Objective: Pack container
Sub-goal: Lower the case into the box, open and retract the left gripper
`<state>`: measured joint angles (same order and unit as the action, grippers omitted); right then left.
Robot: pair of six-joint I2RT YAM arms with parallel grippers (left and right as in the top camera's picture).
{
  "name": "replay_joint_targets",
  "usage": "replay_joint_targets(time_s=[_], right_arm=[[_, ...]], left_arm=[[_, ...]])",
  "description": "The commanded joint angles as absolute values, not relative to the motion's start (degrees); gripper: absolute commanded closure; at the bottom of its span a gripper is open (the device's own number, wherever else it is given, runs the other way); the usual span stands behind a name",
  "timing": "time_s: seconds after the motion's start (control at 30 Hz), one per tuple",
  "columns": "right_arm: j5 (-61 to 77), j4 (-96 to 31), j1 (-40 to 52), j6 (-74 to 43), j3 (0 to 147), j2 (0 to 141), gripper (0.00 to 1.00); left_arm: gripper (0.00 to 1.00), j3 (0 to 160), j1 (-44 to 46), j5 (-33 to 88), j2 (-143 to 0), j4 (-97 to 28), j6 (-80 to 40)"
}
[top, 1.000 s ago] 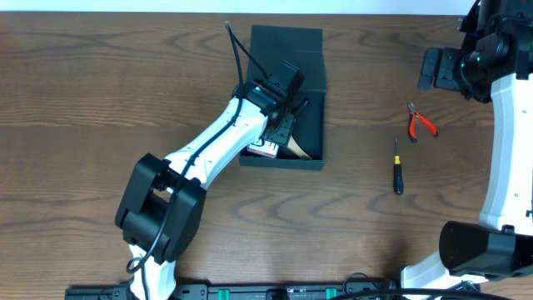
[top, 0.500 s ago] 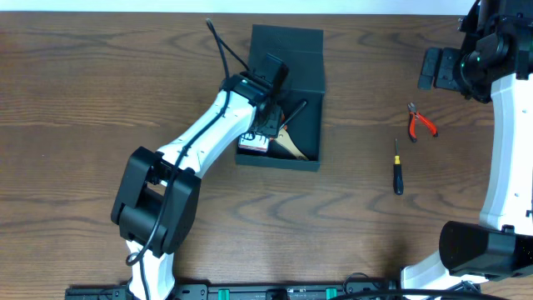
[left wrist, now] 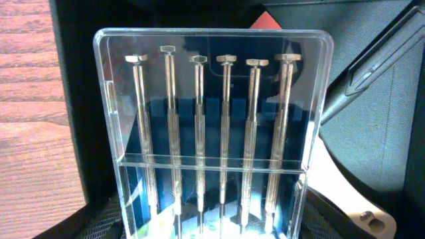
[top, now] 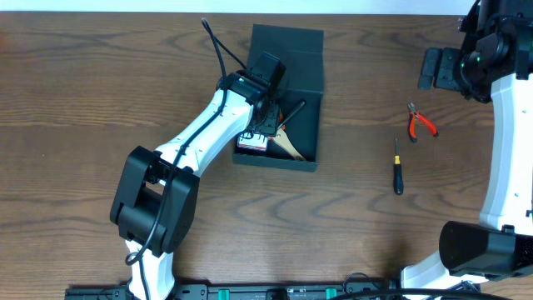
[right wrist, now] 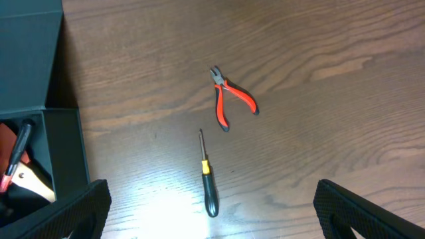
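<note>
- Container (top: pixel 304 92): a dark, matte rectangular box on the wooden tabletop (top: pixel 100 83), at the upper centre of the overhead view. Its flap lid (top: pixel 287 40) lies open toward the top edge of the frame. In the right wrist view the same box occupies the left edge.
- Left claw (top: pixel 268 123): lowered into the open box from the lower left of the overhead view. In the left wrist view its dark textured fingers (left wrist: pixel 103 222) flank the lower corners of a clear case (left wrist: pixel 212 133), and the claw is clamped on it.
- Clear case: transparent plastic with a blue backing, holding six slim silver drivers side by side. It fills the centre of the left wrist view, over the box's interior.
- Box contents: a long black tool (left wrist: pixel 372 60) lies at the upper right of the left wrist view, a pale tan piece (left wrist: pixel 345 192) at the lower right, and a red item (left wrist: pixel 265 20) shows behind the case's top edge.
- Right claw (top: pixel 429 68): at the upper right of the overhead view, well apart from the box. Its fingers stand wide apart with nothing between them.
- Pliers (top: pixel 420 122): red-handled, on the tabletop right of the box.
- Screwdriver (top: pixel 398 171): black handle with a yellow band, just below and left of the pliers.
</note>
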<state>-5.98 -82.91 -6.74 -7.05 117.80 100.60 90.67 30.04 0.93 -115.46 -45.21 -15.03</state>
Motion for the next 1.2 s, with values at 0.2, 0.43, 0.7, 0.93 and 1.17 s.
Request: replay_joint_targets(time_s=[0.2,0.43,0.7,0.93,1.17], right_arm=[[-5.8,-83.0,-6.7,-7.7,118.3,100.1,0.01],[-5.8,-83.0,-6.7,-7.7,118.3,100.1,0.01],[-5.8,-83.0,-6.7,-7.7,118.3,100.1,0.01],[-5.8,-83.0,-6.7,-7.7,118.3,100.1,0.01],[-5.8,-83.0,-6.7,-7.7,118.3,100.1,0.01]], left_arm=[[0.37,92.2,30.0,1.1,-115.9,-44.7,-15.4],[0.18,92.2,30.0,1.1,-115.9,-44.6,-15.3],[0.13,92.2,30.0,1.1,-115.9,-44.6,-15.3],[0.13,92.7,30.0,4.2,-114.0,-44.4,-15.3],[0.13,97.8,30.0,10.3,-109.1,-44.9,-15.4]])
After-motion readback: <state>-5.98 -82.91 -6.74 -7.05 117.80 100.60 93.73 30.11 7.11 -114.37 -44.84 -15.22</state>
